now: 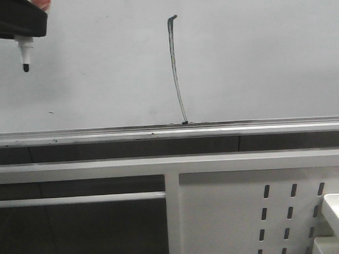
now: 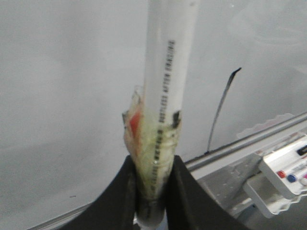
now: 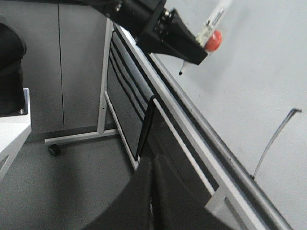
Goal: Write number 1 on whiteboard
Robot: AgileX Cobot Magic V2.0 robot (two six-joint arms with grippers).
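The whiteboard [image 1: 256,62] fills the upper front view, with its silver rail [image 1: 158,131] along the lower edge. The number 1 [image 1: 176,71], a tall thin black stroke with a hooked top, stands at the board's middle and reaches the rail. It also shows in the left wrist view [image 2: 220,108] and the right wrist view [image 3: 273,141]. My left gripper [image 2: 153,191] is shut on a white marker [image 2: 165,81]. In the front view the left gripper [image 1: 15,21] is at the top left and the marker tip [image 1: 25,59] points down, well left of the stroke. My right gripper [image 3: 152,191] is shut and empty, low beside the board stand.
A white perforated metal panel [image 1: 245,213] and white frame bars [image 1: 172,216] stand below the rail. A white tray [image 2: 283,177] with markers sits at the lower right, its edge also in the front view [image 1: 337,216]. A stand leg with a caster [image 3: 54,149] rests on the grey floor.
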